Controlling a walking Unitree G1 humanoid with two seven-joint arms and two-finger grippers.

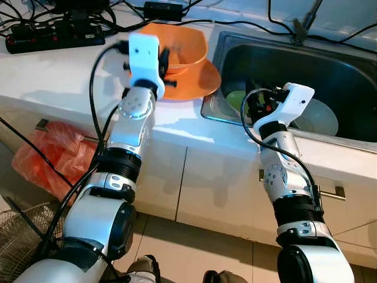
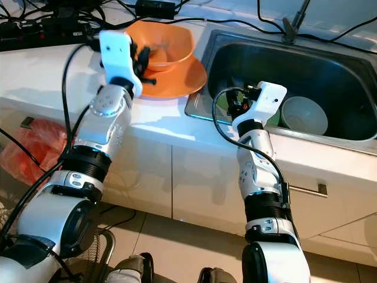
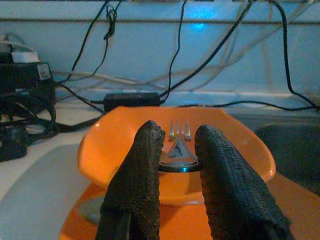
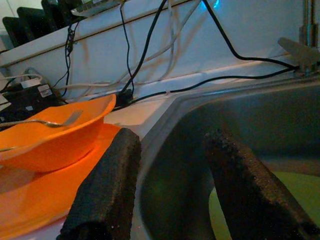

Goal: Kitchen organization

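An orange bowl (image 1: 187,46) sits on an orange plate (image 1: 203,82) on the white counter, just left of the sink (image 1: 330,65). My left gripper (image 3: 177,137) reaches over the bowl's near rim and is shut on a metal fork (image 3: 178,145), whose tines point into the bowl. From the right wrist view the fork (image 4: 47,121) lies across the bowl. My right gripper (image 4: 172,150) hangs open at the sink's left edge, nothing between its fingers, above a green plate (image 1: 235,99). A white bowl (image 2: 303,115) lies in the sink to the right of that gripper.
Black power strips and cables (image 1: 56,29) crowd the back of the counter. A faucet (image 1: 303,23) stands behind the sink. A red plastic bag (image 1: 50,156) hangs at the cabinet front on the left, with a wire fan (image 1: 20,242) on the floor.
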